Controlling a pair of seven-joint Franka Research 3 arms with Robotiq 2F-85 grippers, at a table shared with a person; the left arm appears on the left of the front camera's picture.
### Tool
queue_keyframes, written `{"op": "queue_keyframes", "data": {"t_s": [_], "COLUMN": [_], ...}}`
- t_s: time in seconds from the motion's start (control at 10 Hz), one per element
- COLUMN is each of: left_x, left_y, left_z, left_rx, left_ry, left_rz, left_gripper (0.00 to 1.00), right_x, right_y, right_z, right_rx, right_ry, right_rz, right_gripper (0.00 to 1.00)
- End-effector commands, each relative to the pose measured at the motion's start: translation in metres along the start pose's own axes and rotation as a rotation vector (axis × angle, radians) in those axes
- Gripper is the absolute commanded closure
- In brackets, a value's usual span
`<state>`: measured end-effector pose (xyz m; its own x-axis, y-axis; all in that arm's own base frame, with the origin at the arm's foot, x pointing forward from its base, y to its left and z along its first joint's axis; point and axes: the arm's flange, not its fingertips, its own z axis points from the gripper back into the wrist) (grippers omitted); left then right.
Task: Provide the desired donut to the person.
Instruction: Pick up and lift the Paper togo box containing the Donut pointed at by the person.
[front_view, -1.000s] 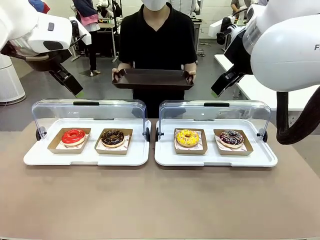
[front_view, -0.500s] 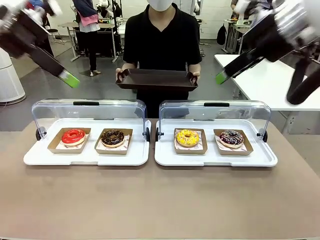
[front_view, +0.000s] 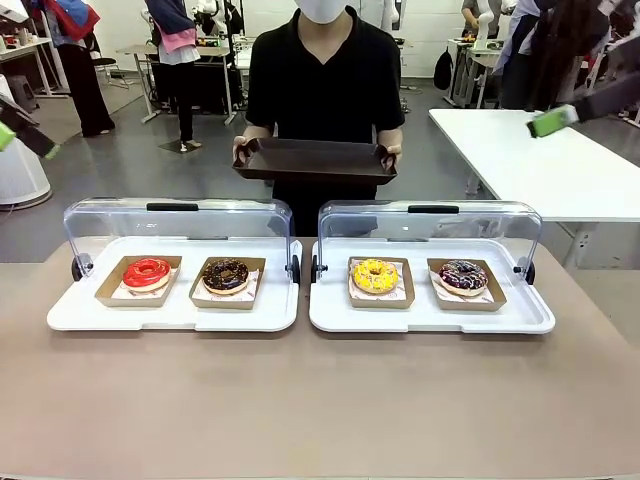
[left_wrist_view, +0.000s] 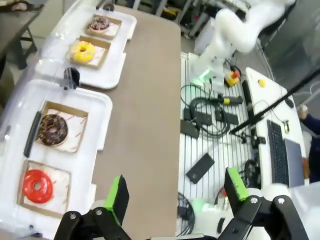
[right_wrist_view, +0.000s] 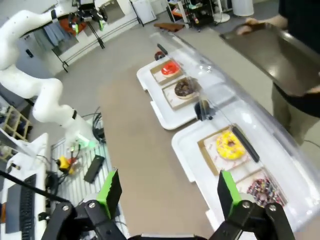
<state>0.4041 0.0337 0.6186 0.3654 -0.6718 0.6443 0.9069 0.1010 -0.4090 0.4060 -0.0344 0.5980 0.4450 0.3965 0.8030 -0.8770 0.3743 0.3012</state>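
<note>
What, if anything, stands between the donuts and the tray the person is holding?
The raised clear lids stand behind the donuts, between them and the person's tray. Nothing visible covers the donuts from above or from the robot's side.

You see four donuts, four cardboard trays, two white display trays, two clear lids, one dark serving tray.

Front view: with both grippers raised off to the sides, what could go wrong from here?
The person holds a dark tray with both hands and points at nothing, so the wrong donut may get picked. Clear covers stand behind the donuts; the right gripper, if it comes down, could clip one.
</note>
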Motion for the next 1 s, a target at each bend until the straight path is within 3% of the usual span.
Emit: {"op": "queue_keyframes", "data": {"t_s": [0.0,0.3,0.7,0.9], "left_x": [-0.007,-0.031,-0.053,-0.051], "left_y": [0.009,0.004,0.004,0.002], "left_z": [0.012,0.026,0.041,0.041], "left_rx": [0.023,0.006,0.218,0.253], "left_ry": [0.018,-0.044,-0.099,-0.116], "left_rz": [-0.081,-0.143,-0.141,-0.14], "left_gripper": [0.0,0.0,0.0,0.0], "right_x": [-0.02,-0.049,-0.065,-0.067], "right_y": [-0.025,-0.032,-0.03,-0.03], "right_z": [0.01,0.035,0.049,0.049], "right_rx": [0.022,0.034,0.042,0.04], "right_ry": [-0.011,-0.015,-0.058,-0.06], "right_rz": [0.019,-0.006,-0.008,-0.005], "right_gripper": [0.0,0.0,0.0,0.0]}}
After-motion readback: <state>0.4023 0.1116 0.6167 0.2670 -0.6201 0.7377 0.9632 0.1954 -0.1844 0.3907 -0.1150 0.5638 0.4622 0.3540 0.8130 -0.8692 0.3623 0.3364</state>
